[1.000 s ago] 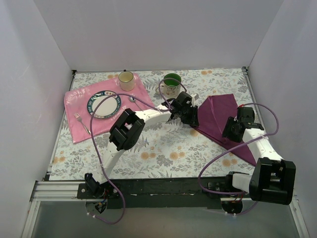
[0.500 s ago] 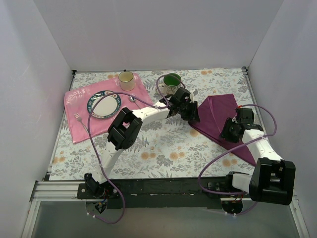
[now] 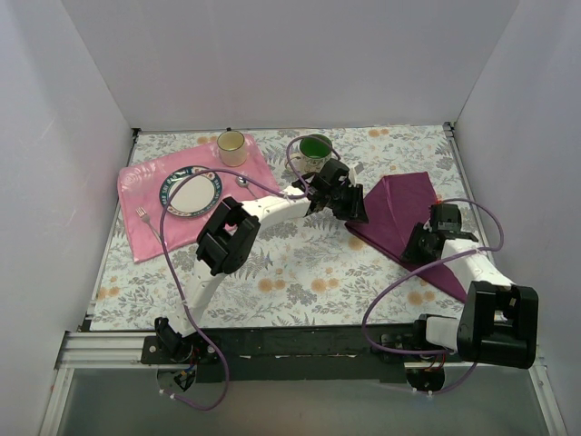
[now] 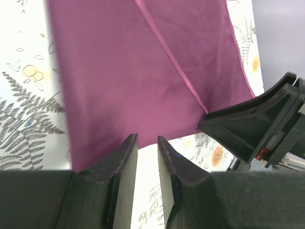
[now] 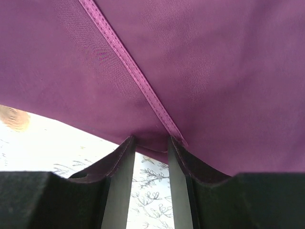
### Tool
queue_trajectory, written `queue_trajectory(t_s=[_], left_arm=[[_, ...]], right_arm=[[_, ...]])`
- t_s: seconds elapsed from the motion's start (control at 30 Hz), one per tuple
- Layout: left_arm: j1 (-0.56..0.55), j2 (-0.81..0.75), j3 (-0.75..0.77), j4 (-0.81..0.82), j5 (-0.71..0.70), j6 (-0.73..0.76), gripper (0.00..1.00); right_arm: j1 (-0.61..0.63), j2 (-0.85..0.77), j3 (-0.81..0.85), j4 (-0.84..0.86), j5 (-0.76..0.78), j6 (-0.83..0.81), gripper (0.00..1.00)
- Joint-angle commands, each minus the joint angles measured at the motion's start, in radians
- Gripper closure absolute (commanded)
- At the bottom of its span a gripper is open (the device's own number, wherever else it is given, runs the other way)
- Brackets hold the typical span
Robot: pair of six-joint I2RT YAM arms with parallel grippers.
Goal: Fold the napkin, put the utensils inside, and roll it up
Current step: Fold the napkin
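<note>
The napkin [image 5: 214, 71] fills the upper frame, its hem [image 5: 128, 71] running diagonally down to the pincer [image 5: 150, 140]. The dark fingers [image 5: 116, 176] stand slightly apart, tips at the cloth's edge; a pinch is unclear. Floral tabletop [image 5: 57, 143] shows beneath.

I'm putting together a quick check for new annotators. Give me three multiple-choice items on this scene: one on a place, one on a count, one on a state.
1. Where is the fork?
A on the pink mat, left of the plate
B on the plate
C under the plate

2. How many mugs stand on the table?
A one
B two
C four

3. The napkin is:
A rolled into a tube
B lying folded over, unrolled
C draped over the plate

Answers:
1 A: the fork lies on the mat just beside the plate.
2 B: there is a cream mug and a green-lined mug.
3 B: the cloth lies folded over on the table.
</note>
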Motion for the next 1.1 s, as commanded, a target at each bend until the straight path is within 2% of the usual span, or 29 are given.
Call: queue_trajectory(t_s=[0.0,0.07,0.13,0.17,0.27,0.3,0.37,0.4,0.53,0.63,0.73,0.77,0.83,0.93,0.97,1.03,1.07], left_arm=[[-0.001,-0.082,0.033,-0.039,-0.019,0.035,0.77],[-0.001,-0.099,0.079,-0.051,-0.016,0.035,0.76],[-0.001,-0.114,0.109,-0.079,-0.007,0.036,0.76],[-0.001,-0.135,0.121,-0.088,-0.005,0.035,0.76],[-0.001,-0.223,0.087,-0.091,0.007,0.009,0.69],[-0.001,-0.249,0.040,-0.090,0.010,0.004,0.66],[-0.001,-0.316,-0.024,-0.074,0.021,-0.013,0.60],[-0.001,-0.388,-0.111,-0.055,0.022,-0.016,0.57],[-0.001,-0.568,-0.303,-0.008,0.074,-0.034,0.49],[-0.001,-0.680,-0.409,-0.001,0.099,-0.043,0.47],[-0.001,-0.772,-0.480,0.001,0.113,-0.036,0.45],[-0.001,-0.789,-0.491,-0.007,0.108,-0.028,0.44],[-0.001,-0.824,-0.514,-0.016,0.104,-0.022,0.44],[-0.001,-0.853,-0.529,-0.019,0.107,-0.017,0.44],[-0.001,-0.861,-0.543,-0.021,0.105,-0.016,0.44],[-0.001,-0.872,-0.552,-0.022,0.101,-0.011,0.44],[-0.001,-0.878,-0.552,-0.028,0.099,-0.011,0.44]], right_arm=[[0.002,-0.017,-0.012,0.030,0.002,0.027,0.59],[0.002,-0.027,0.017,0.022,-0.017,0.031,0.59],[0.002,-0.037,0.090,-0.037,0.020,0.028,0.58],[0.002,-0.062,0.115,-0.065,0.085,0.031,0.57],[0.002,-0.118,0.179,-0.149,0.239,0.071,0.38],[0.002,-0.134,0.181,-0.166,0.282,0.088,0.21],[-0.007,-0.186,0.147,-0.188,0.379,0.123,0.07],[-0.036,-0.201,0.135,-0.197,0.389,0.168,0.01],[-0.159,-0.266,0.103,-0.283,0.396,0.264,0.01],[-0.269,-0.323,0.092,-0.344,0.417,0.335,0.03],[-0.407,-0.398,0.064,-0.348,0.414,0.331,0.08],[-0.483,-0.402,0.045,-0.323,0.403,0.320,0.10],[-0.538,-0.377,0.038,-0.320,0.403,0.292,0.12],[-0.659,-0.356,0.018,-0.300,0.359,0.259,0.48],[-0.700,-0.355,0.014,-0.289,0.345,0.255,0.55],[-0.711,-0.350,0.014,-0.286,0.359,0.260,0.53],[-0.723,-0.347,0.014,-0.283,0.363,0.260,0.47]])
